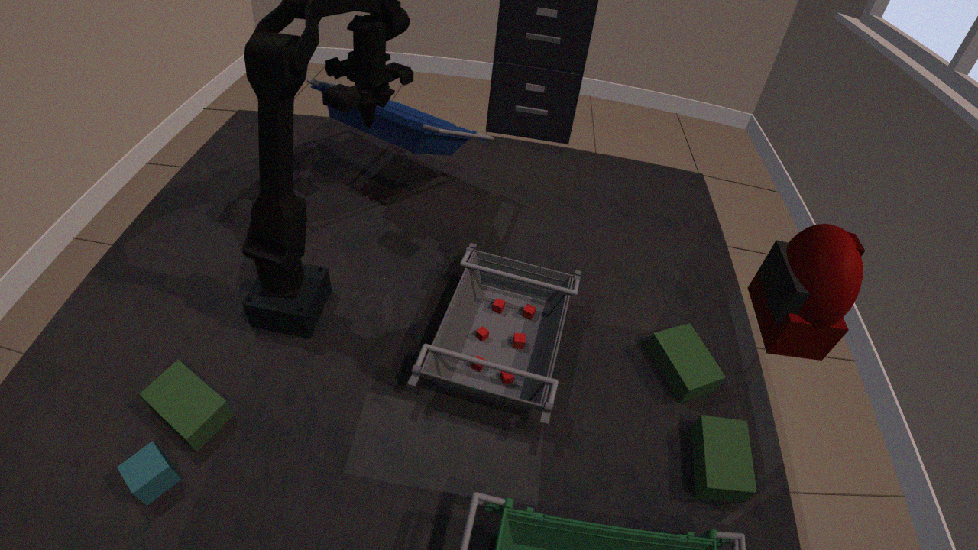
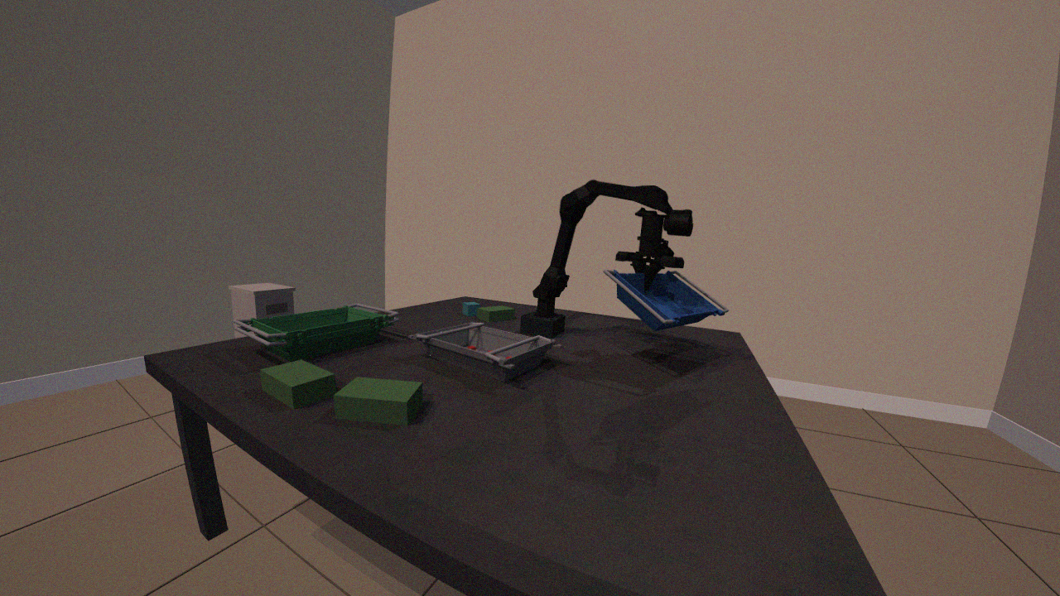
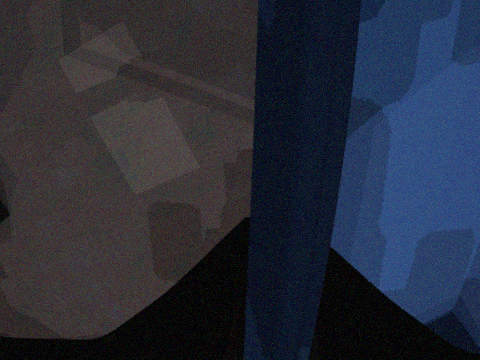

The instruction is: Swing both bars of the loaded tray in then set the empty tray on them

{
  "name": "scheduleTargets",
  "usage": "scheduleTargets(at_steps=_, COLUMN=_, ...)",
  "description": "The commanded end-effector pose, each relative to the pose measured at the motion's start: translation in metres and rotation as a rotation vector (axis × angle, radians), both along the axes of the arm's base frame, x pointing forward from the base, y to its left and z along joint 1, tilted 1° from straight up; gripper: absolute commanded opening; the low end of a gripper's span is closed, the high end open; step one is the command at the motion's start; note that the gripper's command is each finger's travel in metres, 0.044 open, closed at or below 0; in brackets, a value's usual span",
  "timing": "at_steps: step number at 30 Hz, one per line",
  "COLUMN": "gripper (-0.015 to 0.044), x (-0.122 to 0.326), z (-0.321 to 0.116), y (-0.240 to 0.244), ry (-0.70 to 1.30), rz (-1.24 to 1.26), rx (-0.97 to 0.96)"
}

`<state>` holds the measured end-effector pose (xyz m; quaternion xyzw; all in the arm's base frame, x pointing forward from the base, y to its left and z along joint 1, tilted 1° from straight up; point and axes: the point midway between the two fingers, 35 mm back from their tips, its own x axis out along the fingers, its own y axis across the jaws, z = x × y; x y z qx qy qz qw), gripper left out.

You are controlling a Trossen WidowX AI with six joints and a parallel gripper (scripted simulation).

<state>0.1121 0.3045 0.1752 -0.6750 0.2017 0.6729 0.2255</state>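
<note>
1. Blue plastic tray with pale grey bars (image 1: 423, 140) (image 2: 676, 302) (image 3: 425, 165) hangs in the air, steeply tilted, above the dark rectangular table (image 1: 615, 239) (image 2: 518, 482); it is well apart from the loaded tray
2. Black parallel-jaw gripper (image 1: 367, 121) (image 2: 649, 287) (image 3: 271, 234) points down, its fingers pinching one side wall of the blue tray; the wrist view is dim, so the exact contact seems hard to judge
3. Grey plastic tray (image 1: 471, 393) (image 2: 463, 357) stands on the table, six small red cubes (image 1: 519, 340) (image 2: 472, 348) spread over its floor; both its light grey bars (image 1: 489, 360) (image 2: 522, 347) lie across the top, one near each end
4. Green plastic tray (image 1: 601, 525) (image 2: 318, 344) stands apart from the grey one; three green rectangular blocks (image 1: 691, 359) (image 2: 378, 400) and a small teal block (image 1: 147, 468) (image 2: 470, 308) also rest on the table
</note>
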Motion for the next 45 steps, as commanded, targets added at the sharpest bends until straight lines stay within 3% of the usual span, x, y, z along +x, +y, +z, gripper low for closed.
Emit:
scheduleTargets(at_steps=1, gripper=0.0, x=0.001, z=0.005, y=0.002, ry=-0.009, rz=-0.001, rx=0.018)
scheduleTargets(at_steps=7, gripper=0.0, x=0.003, z=0.005, y=0.001, ry=-0.009, rz=-0.008, rx=0.018)
scheduleTargets(at_steps=45, gripper=0.0, x=0.124, z=0.003, y=-0.08, ry=-0.005, rz=-0.423, rx=0.015)
